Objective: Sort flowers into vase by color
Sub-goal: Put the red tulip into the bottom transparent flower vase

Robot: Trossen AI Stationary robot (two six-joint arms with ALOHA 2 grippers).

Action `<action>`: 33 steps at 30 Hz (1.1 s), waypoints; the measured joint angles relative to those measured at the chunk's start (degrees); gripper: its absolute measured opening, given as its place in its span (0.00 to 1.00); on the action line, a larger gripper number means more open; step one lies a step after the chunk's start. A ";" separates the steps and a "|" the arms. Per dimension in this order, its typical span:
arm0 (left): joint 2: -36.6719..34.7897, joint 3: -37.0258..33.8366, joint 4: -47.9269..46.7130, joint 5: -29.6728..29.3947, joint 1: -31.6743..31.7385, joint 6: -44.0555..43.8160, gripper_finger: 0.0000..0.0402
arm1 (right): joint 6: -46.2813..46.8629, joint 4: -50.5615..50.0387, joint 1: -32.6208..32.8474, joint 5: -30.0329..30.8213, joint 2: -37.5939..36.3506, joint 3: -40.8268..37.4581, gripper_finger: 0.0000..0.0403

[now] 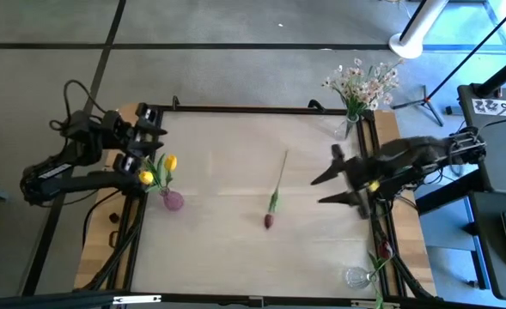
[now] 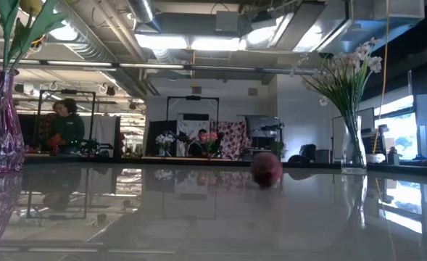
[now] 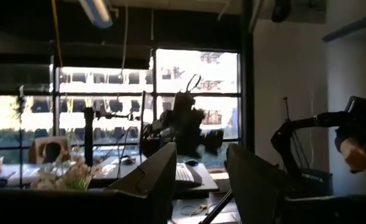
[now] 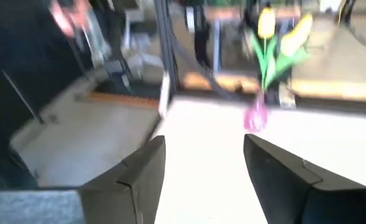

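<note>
A dark red tulip (image 1: 274, 202) lies flat in the middle of the table, its bloom (image 2: 266, 168) toward the near edge. Two yellow tulips (image 1: 159, 168) stand in a purple vase (image 1: 173, 201) at the left. A spray of white blossoms (image 1: 362, 82) stands in a clear vase (image 2: 353, 148) at the far right. My right gripper (image 1: 332, 187) hovers open at the table's right side, pointing toward the purple vase (image 4: 256, 116), with nothing between its fingers. My left gripper (image 1: 156, 127) is open by the far left edge, above the yellow tulips, and holds nothing.
Another clear vase (image 1: 356, 276) stands at the near right corner with a green stem (image 1: 378, 257) beside it. Dark rails (image 1: 261, 109) frame the table. People sit in the room behind (image 2: 68, 123), and a hand (image 3: 355, 154) shows beyond the table.
</note>
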 joint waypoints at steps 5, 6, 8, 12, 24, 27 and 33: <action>0.79 0.00 6.58 2.48 -0.08 1.74 0.35 | -2.99 -2.91 -6.15 -1.56 7.87 -0.24 0.53; 1.05 0.00 8.03 3.04 -0.06 2.88 0.35 | -3.66 -2.93 -7.07 -1.56 9.24 -0.24 0.53; 1.20 0.00 10.48 3.65 -0.08 4.62 0.35 | -7.46 -3.15 -9.00 -1.76 11.92 -0.07 0.53; 0.98 0.00 11.81 3.51 -0.06 4.98 0.35 | -18.02 -8.20 -12.32 -0.09 19.60 -0.09 0.53; 0.96 0.00 11.23 3.49 -0.06 4.54 0.35 | -39.07 -6.23 -18.07 -4.55 44.60 -0.13 0.53; 0.97 0.00 11.16 3.48 -0.06 4.55 0.35 | -42.44 -3.35 -17.94 -4.56 48.63 -0.13 0.53; 0.98 0.00 9.30 3.44 -0.17 4.55 0.35 | -43.71 4.44 -17.92 -4.07 52.11 -0.13 0.53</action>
